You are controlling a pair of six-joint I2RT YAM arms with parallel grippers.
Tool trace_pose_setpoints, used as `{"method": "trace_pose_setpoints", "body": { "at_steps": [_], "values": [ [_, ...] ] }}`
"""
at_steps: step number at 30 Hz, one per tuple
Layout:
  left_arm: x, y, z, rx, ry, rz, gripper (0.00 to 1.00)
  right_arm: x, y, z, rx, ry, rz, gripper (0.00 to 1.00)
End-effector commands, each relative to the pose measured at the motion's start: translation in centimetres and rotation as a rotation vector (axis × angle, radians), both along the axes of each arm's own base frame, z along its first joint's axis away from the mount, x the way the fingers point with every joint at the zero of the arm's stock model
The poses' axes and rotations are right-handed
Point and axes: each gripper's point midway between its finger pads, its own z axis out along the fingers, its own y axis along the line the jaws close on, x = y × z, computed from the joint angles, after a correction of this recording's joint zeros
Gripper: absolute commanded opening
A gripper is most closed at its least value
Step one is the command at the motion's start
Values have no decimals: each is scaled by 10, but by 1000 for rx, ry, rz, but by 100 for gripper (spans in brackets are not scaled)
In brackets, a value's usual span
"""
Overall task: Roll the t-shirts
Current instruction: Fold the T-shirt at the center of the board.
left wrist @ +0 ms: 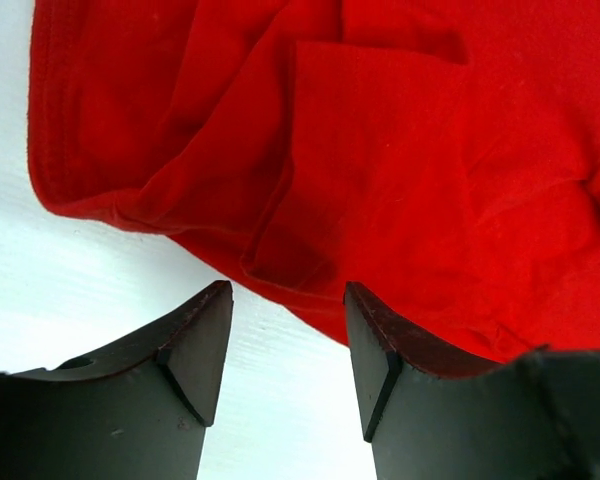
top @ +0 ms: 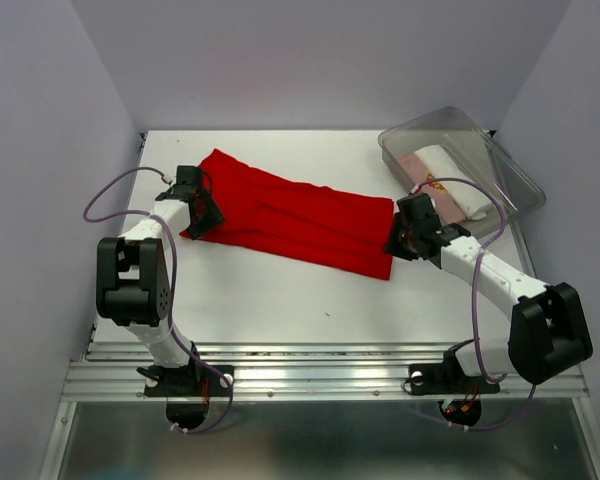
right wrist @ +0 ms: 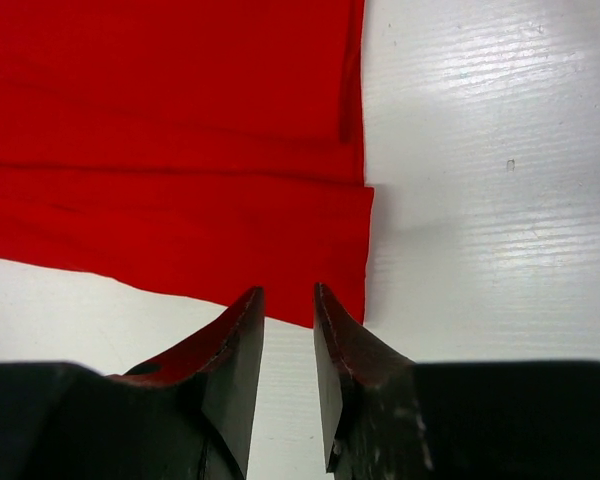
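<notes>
The red t-shirt [top: 300,215] lies on the white table, folded lengthwise into a long strip running from back left to front right. My left gripper [top: 206,220] sits low at the strip's left end. In the left wrist view it [left wrist: 288,335] is open with the shirt's edge between the jaw tips, and the creased red cloth [left wrist: 380,150] lies just ahead. My right gripper [top: 394,244] is at the strip's right end. In the right wrist view it [right wrist: 287,300] is open by a narrow gap and empty, just short of the shirt's near corner [right wrist: 335,290].
A clear plastic tub [top: 515,180] stands at the back right, close behind my right arm. It holds a folded white shirt [top: 452,172] and a pale pink one [top: 418,163]. White walls close in the table at the back and sides.
</notes>
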Motion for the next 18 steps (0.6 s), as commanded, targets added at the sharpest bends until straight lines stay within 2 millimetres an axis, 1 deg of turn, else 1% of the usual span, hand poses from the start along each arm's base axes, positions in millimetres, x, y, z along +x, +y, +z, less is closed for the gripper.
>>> {"method": "trace_pose_setpoints", "body": {
  "at_steps": [1, 4, 5, 6, 7, 8, 9, 10, 13, 14, 15, 17, 18],
  "values": [
    [12, -3, 1, -6, -28, -8, 59, 9, 3, 11, 15, -42, 6, 33],
    [17, -4, 4, -7, -42, -9, 51, 10, 3, 12, 15, -44, 3, 33],
    [20, -5, 7, -8, -51, -13, 43, 10, 3, 12, 16, -43, 2, 33],
    [22, -5, 8, -7, -55, -16, 37, 10, 3, 11, 16, -40, 3, 33],
    [23, -6, 9, -5, -57, -20, 29, 11, 3, 11, 16, -40, 1, 33],
    [27, -7, 13, -6, -67, -23, 10, 10, 3, 11, 17, -38, 2, 33],
    [29, -8, 16, -8, -71, -28, 1, 10, 3, 10, 17, -38, 2, 33],
    [31, -8, 19, -5, -79, -29, 0, 11, 3, 10, 15, -39, 2, 33],
    [42, -20, 37, -6, -122, -58, 0, 10, 3, 10, 17, -38, 2, 33],
    [44, -28, 40, -5, -130, -76, 0, 10, 3, 10, 17, -38, 2, 33],
    [52, -34, 51, -6, -154, -89, 0, 10, 4, 10, 19, -36, 1, 33],
    [58, -44, 50, -4, -146, -112, 0, 9, 4, 9, 20, -33, 0, 33],
    [65, -54, 57, -6, -164, -133, 0, 9, 3, 9, 19, -33, -1, 33]
  ]
}}
